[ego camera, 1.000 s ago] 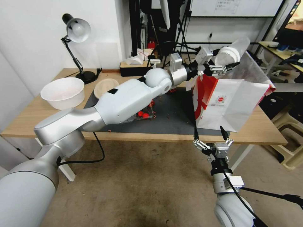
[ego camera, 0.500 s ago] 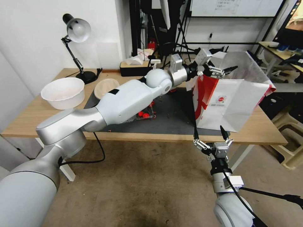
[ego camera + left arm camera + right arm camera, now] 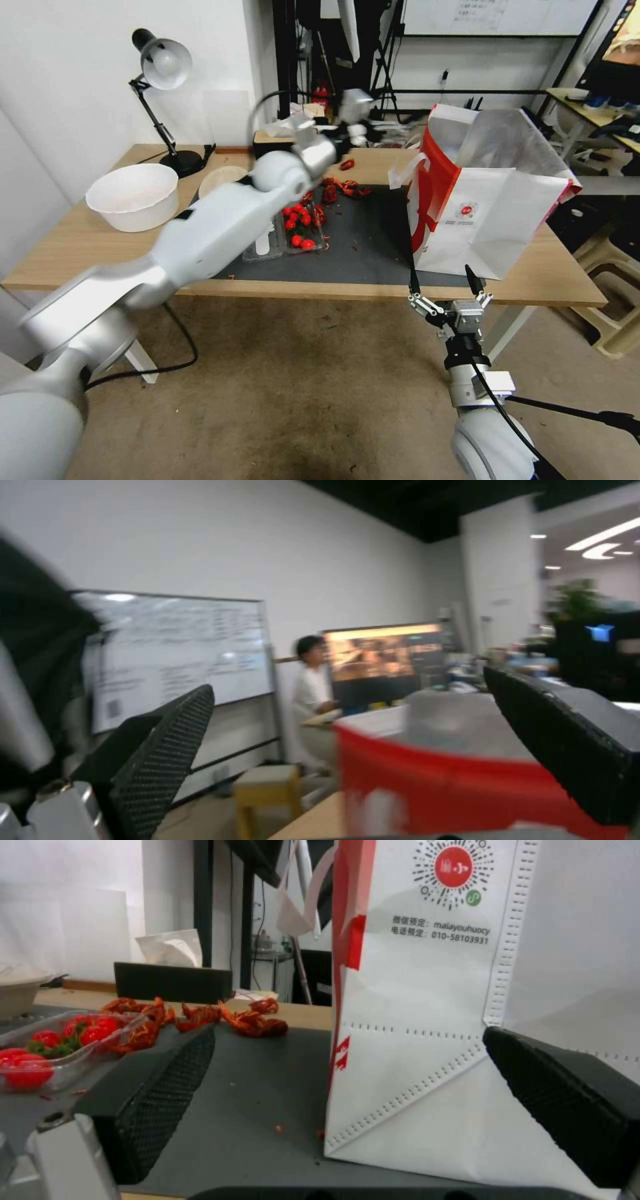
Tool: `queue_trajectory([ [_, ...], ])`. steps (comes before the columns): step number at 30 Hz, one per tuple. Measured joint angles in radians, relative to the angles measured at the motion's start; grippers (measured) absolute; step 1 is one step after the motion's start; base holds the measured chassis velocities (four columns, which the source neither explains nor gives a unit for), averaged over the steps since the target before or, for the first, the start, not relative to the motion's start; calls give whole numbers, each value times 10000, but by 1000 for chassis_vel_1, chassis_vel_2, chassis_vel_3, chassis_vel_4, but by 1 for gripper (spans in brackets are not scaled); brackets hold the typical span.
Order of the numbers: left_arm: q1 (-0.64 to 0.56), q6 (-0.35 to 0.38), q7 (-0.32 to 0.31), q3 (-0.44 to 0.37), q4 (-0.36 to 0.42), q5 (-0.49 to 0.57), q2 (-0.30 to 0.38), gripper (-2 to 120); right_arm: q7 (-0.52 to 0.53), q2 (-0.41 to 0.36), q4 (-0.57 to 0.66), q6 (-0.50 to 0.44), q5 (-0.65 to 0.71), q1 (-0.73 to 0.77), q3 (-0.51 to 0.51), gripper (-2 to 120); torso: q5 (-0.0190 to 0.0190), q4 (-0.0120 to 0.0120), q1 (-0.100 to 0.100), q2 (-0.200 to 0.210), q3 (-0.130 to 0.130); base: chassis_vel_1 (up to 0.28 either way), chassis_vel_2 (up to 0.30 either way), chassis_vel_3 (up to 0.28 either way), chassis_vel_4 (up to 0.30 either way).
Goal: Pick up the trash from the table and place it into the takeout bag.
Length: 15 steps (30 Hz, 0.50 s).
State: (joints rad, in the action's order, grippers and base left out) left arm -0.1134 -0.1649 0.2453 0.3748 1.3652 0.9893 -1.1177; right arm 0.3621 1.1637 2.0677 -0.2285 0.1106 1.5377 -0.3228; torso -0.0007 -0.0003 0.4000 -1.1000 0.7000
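Swinging back across the upper centre of the head view, the left hand [image 3: 353, 123] has left the bag mouth and now sits above the far desk edge, smeared by motion. Its wrist view shows the two dark pads [image 3: 167, 740] wide apart with nothing between them. A second ago it held a clear lidded cup over the bag; that cup is gone from sight, so judged dropped inside.

Left part of frame: white bowl [image 3: 133, 195] on the desk [image 3: 80, 240], beige pulp bowl [image 3: 223, 183] just beside it, partly behind the arm.
Centre: clear tray of red fruit [image 3: 293, 230] on the grey mat [image 3: 367, 240], red shell scraps [image 3: 337, 190] behind it. All untouched.
Right: takeout bag [image 3: 487, 213] upright on the mat edge, mouth open, foil lining visible.
Lower right: right hand [image 3: 445, 293] parked below the desk front, fingers spread, empty.

Judgement: one item delivered; bowls, tray and scraps remain.
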Motion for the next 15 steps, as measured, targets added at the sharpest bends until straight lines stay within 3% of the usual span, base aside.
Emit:
queue_trajectory([
  [1,-588,139,-357,-679,443,-131,439,100,-8,5,0,6,-5,-9,26,100,7,3,0,0,-1,0,0,0,0],
  [4,-1160,254,-633,-1206,829,-332,806,100,-16,4,0,18,-10,-21,64,100,2,10,-1,0,0,0,0,0,0],
  [5,-1755,379,-856,-1797,1284,-452,1176,100,-23,-2,0,24,-21,-37,100,100,-1,7,-1,0,-1,0,0,0,0],
  [8,-2184,469,-1017,-2154,1620,-506,1408,100,-26,-7,0,34,-30,-52,126,100,10,6,-1,-1,-2,0,0,0,0],
  [15,-4629,973,-1624,-3814,3201,-1070,2270,100,-41,-23,-12,46,-69,-54,193,100,-3,3,-1,-1,-1,0,0,0,0],
])
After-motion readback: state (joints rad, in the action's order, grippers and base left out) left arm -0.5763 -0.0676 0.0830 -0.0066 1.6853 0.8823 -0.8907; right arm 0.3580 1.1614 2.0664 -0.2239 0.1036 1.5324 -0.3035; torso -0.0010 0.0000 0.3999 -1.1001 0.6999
